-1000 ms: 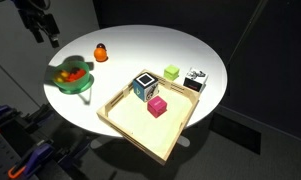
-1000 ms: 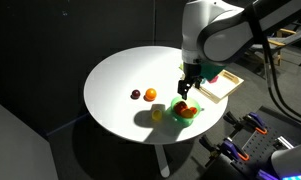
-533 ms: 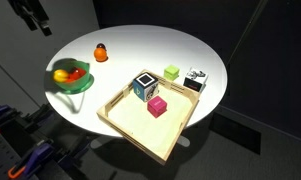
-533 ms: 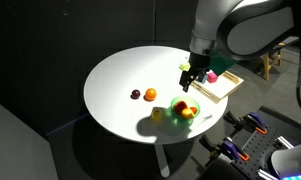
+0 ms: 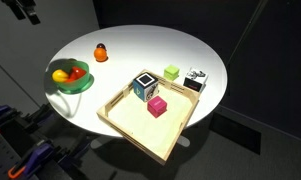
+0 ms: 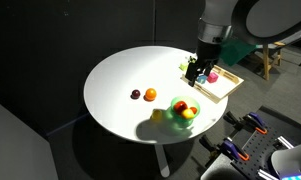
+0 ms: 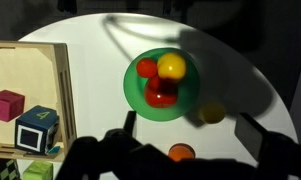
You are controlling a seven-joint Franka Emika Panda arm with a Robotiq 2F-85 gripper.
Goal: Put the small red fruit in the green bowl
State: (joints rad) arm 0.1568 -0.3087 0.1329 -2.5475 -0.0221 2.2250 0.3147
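The gripper (image 6: 198, 72) has risen off the green bowl (image 7: 188, 97) and hangs well above the table (image 5: 190, 45), its fingers (image 7: 130, 122) spread wide with nothing between them. The wooden tray (image 5: 140, 135) holds two cubes, a blue-and-white cube (image 5: 144, 85) and a pink cube (image 5: 157, 106). Two more, a black-and-white cube (image 5: 195, 79) and a green cube (image 5: 171, 72), stand just outside its rim. The bowl holds three fruits: a larger red fruit (image 7: 160, 93), a yellow fruit (image 7: 171, 66) and the small red fruit (image 7: 147, 68). One orange fruit (image 6: 150, 94) sits on the table, a small dark-red piece (image 6: 136, 96) beside it.
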